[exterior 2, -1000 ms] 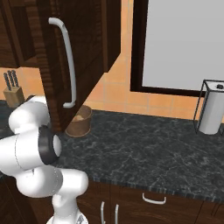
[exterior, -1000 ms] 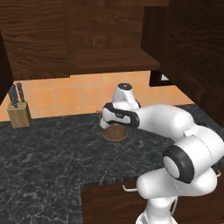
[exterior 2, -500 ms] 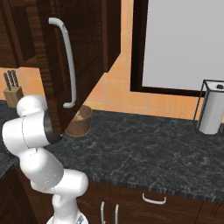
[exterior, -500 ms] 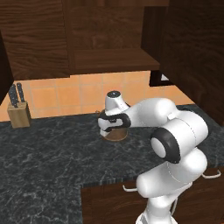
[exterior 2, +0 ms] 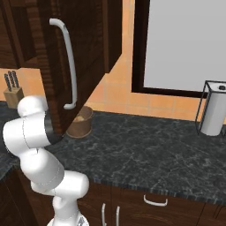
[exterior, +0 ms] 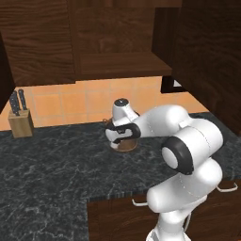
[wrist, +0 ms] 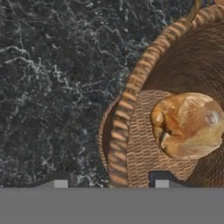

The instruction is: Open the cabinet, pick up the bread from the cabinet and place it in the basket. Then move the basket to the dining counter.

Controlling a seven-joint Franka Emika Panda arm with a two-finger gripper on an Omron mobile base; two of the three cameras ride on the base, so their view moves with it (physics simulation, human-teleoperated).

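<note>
Bread (wrist: 188,126) is lying inside the woven basket (wrist: 131,94), which is sitting on the black marbled counter (wrist: 52,78) below the open cabinet (exterior 2: 84,53). Fingers (wrist: 162,180) are straddling the basket's rim, one inside and one outside, but whether they are gripping it I cannot tell.

In the left base view, the robot's hand covers most of the basket (exterior: 125,144). In the right base view, the open cabinet (exterior 2: 66,66) door hides the basket's left side. In the hand view, the frame edge crops the basket's far rim and the end effector (wrist: 111,183) fingertips' lower parts.
</note>
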